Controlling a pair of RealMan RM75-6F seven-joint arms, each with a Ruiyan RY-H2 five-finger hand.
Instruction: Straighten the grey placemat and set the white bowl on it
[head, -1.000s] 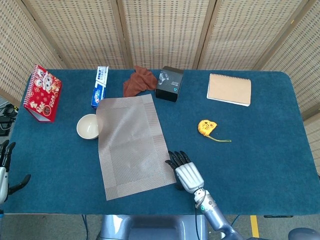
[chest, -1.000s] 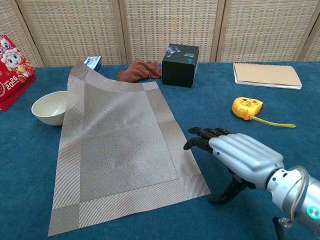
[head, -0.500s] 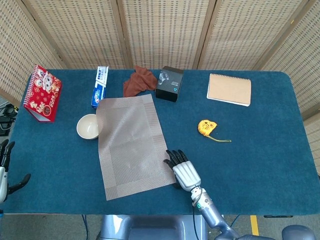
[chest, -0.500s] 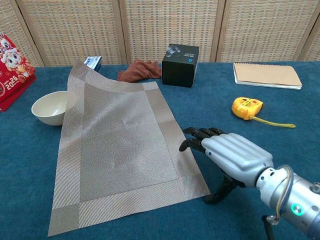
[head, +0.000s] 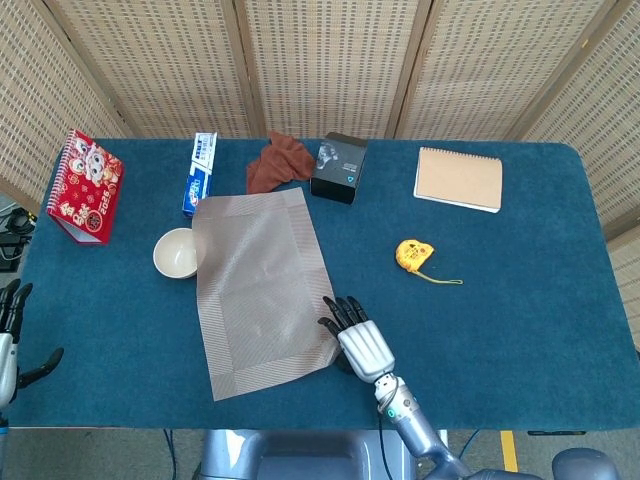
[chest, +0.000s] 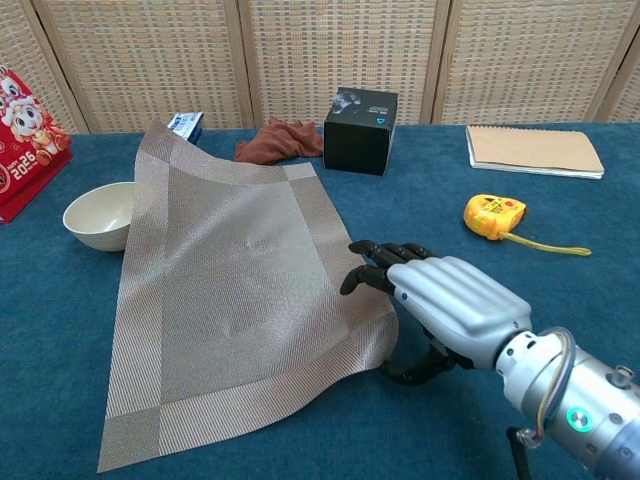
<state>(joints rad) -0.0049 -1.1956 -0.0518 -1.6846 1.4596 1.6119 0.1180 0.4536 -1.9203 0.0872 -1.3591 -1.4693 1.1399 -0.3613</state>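
Observation:
The grey placemat (head: 258, 285) (chest: 225, 300) lies skewed on the blue table, long side running away from me. Its far left edge rides up against the white bowl (head: 173, 253) (chest: 98, 214), which stands upright and empty to its left. My right hand (head: 356, 340) (chest: 445, 308) is at the mat's near right corner. The fingers (chest: 372, 262) lie on top and the thumb curls beneath, so the corner is lifted and pinched. My left hand (head: 10, 335) hangs off the table's near left edge, fingers apart and holding nothing.
Along the back stand a red calendar (head: 86, 186), a toothpaste box (head: 200, 172), a brown cloth (head: 279, 161), a black box (head: 338, 167) and a tan notebook (head: 458, 178). A yellow tape measure (head: 412, 253) lies right of the mat.
My right hand slid left onto the mat's near right corner; its thumb went under, and the corner lifted and bunched leftward. The bowl and left hand stayed put.

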